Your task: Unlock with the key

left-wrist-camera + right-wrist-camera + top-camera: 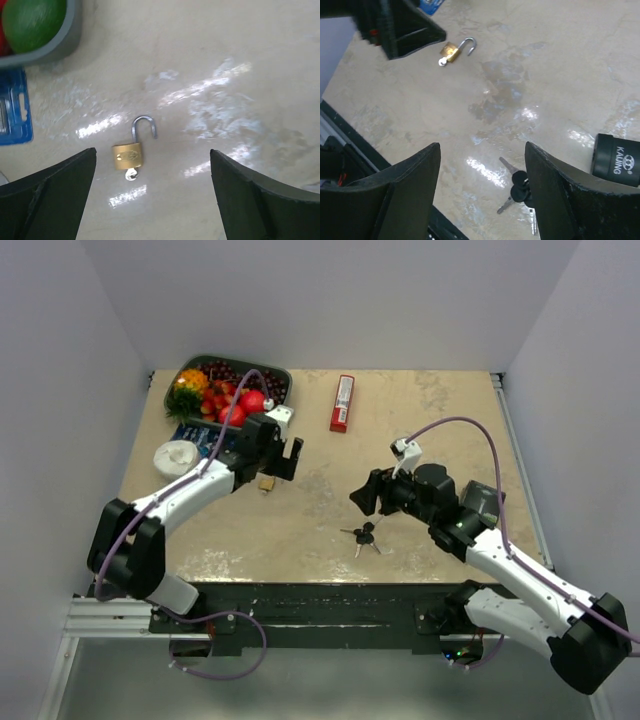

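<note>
Lying untouched, the key point(519, 192) rests near the right tool point(483, 146).

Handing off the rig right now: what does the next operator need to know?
Left gripper: open, empty, over the brass padlock.
Right gripper: open, empty, near the key bunch lying loose on the table.
Done: brass padlock lies flat, shackle swung open, small key in its keyhole.
Black object sits right of the bunch; a padlock or not, locked or not, cannot tell.
Remaining: anything or nothing, cannot tell.

On the table point(440, 430), key bunch point(364, 537) front centre; padlock point(267, 483) left and farther back; tray point(288, 380) behind it
</note>
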`<action>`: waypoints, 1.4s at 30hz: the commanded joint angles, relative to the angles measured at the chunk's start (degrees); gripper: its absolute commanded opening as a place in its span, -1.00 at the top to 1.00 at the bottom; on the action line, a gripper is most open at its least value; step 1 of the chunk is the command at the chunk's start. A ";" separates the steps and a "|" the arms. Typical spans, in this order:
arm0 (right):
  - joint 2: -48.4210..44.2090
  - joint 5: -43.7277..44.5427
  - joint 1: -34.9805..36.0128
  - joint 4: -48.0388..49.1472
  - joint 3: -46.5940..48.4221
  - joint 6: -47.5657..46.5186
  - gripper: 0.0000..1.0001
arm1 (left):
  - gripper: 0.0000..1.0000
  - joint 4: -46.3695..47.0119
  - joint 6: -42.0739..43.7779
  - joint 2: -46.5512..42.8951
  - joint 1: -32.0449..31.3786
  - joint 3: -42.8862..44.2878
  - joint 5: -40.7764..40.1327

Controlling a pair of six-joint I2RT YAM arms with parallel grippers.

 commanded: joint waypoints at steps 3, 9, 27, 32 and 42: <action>1.01 4.50 -6.80 2.94 -1.73 2.25 -0.49 | -0.98 10.18 10.86 -9.14 -8.85 -2.63 2.92; 1.64 5.38 -12.35 -0.22 -2.17 3.13 -0.51 | -0.98 11.58 7.72 -10.28 -9.47 0.62 11.53; 5.05 5.38 1.09 -3.66 -5.86 0.06 -0.45 | -0.99 14.75 2.42 -12.66 -9.30 -3.51 16.12; 11.64 9.40 7.16 -4.53 -0.77 -3.72 -0.43 | -0.99 14.13 1.99 -12.75 -9.30 -3.34 15.95; 19.39 20.23 14.73 -9.81 5.21 -7.24 -0.39 | -0.99 13.43 1.72 -13.36 -9.30 -3.16 15.86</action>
